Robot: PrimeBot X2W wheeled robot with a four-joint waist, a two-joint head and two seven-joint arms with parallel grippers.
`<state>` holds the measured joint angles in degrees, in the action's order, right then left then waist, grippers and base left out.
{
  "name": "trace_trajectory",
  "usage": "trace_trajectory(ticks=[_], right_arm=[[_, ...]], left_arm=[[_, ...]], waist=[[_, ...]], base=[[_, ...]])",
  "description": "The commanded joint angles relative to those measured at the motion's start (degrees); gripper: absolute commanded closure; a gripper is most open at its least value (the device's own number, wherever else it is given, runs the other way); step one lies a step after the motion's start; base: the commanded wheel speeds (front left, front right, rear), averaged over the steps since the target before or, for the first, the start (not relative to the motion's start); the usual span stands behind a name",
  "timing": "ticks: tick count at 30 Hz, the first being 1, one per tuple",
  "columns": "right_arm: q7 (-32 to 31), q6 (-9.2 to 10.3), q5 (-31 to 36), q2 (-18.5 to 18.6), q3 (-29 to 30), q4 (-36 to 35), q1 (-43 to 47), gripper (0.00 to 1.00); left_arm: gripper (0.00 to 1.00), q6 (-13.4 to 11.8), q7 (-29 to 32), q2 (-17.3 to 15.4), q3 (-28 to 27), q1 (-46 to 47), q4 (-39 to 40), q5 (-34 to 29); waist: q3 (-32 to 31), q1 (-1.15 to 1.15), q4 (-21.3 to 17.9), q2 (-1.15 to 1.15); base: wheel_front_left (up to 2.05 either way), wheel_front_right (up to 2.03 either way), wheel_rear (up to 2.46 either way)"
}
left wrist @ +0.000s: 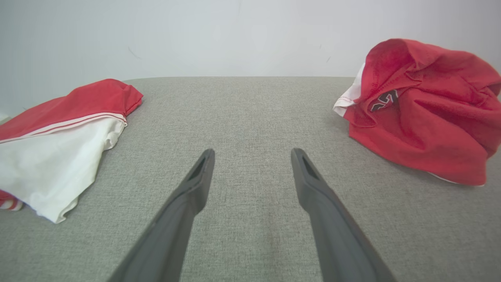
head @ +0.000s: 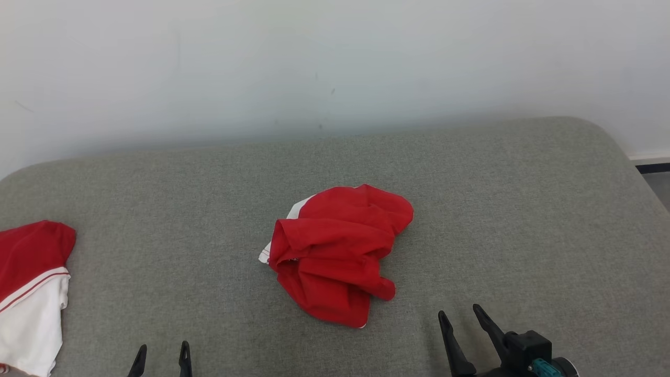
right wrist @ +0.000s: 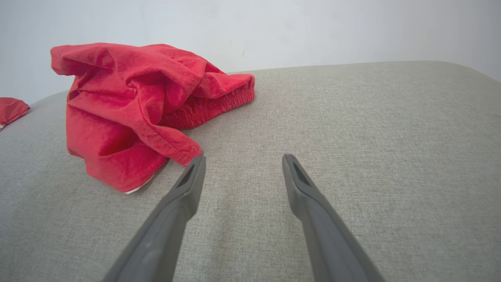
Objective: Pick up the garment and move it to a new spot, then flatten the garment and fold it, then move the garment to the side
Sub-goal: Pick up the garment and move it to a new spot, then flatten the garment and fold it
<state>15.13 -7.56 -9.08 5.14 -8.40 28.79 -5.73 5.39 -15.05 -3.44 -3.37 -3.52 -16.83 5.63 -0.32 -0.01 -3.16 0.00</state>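
As you look down on the grey pad, garment: crumpled red heap at the pad's middle, apart from both grippers.
Left gripper: pad's near-left edge, jaws apart, empty.
Right gripper: pad's near-right part, jaws apart, empty.
Other clothing: red-and-white, pad's left edge.

A plain, bare indoor room; its kind cannot be told for certain. A broad padded surface covered in grey woven fabric, with rounded corners, stands against an undecorated white wall with a few small scuffs. At the far right a pale skirting board meets grey floor.
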Motion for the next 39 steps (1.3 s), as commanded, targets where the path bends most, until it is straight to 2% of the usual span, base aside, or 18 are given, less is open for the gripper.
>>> trace_trajectory(ticks=[1,9,13,18,26,27,28,29,32,39], right_arm=[[0.02,0.13,0.32,0.09,-0.03,-0.01,0.31,0.0],[0.02,0.13,-0.51,0.36,-1.99,0.2,-1.58,0.0],[0.02,0.13,-1.48,0.42,-2.92,2.06,-4.49,0.0],[0.02,0.13,-1.51,1.18,-3.88,4.43,-7.49,0.0],[0.02,0.13,-2.15,2.24,-5.88,5.67,-10.36,0.0],[0.02,0.13,-2.24,2.46,-6.24,5.85,-10.65,0.08],[0.02,0.13,-2.55,2.53,-6.63,5.89,-10.95,0.57],[0.02,0.13,-2.66,2.73,-6.81,5.43,-11.4,1.0],[0.03,0.13,-4.07,3.28,-6.73,2.04,-11.9,1.0],[0.02,0.13,-8.79,5.13,-4.35,-16.35,-11.97,1.0]], left_arm=[[0.0,0.01,-0.2,0.23,0.01,-0.48,0.28,-0.3],[0.0,0.55,-0.2,0.59,1.43,1.31,-0.14,0.53],[0.0,-0.23,-0.2,0.56,4.93,2.92,0.29,2.53],[0.0,0.07,-0.2,0.53,7.91,4.37,2.73,3.29],[0.0,0.01,-0.2,0.57,9.64,5.4,4.48,3.72],[0.0,0.02,-0.2,0.57,9.7,5.35,4.7,3.81],[0.0,-0.03,-0.2,0.55,9.72,5.5,5.13,3.84],[0.0,-0.05,-0.2,0.55,9.7,5.77,5.71,3.76],[0.0,-0.19,-0.2,0.55,9.74,5.73,6.52,3.5],[0.0,-0.02,-0.2,0.56,10.05,4.54,6.36,3.97]], waist=[[0.12,0.01,0.3,0.0],[2.37,0.01,2.96,0.0],[4.89,0.01,5.84,0.0],[7.0,0.01,8.88,0.0],[8.77,0.01,10.85,0.0],[9.01,0.01,10.96,0.0],[9.26,0.01,11.04,0.0],[9.42,0.01,11.08,0.0],[9.34,0.01,10.85,0.0],[6.51,0.01,8.37,0.0]], base=[[0.0,0.0,0.0],[0.0,0.0,0.0],[0.0,0.0,0.0],[0.0,0.0,0.0],[0.0,0.0,0.0],[0.0,0.0,0.0],[0.0,0.0,0.0],[0.0,0.0,0.0],[0.0,0.0,0.0],[0.0,0.0,0.0]])
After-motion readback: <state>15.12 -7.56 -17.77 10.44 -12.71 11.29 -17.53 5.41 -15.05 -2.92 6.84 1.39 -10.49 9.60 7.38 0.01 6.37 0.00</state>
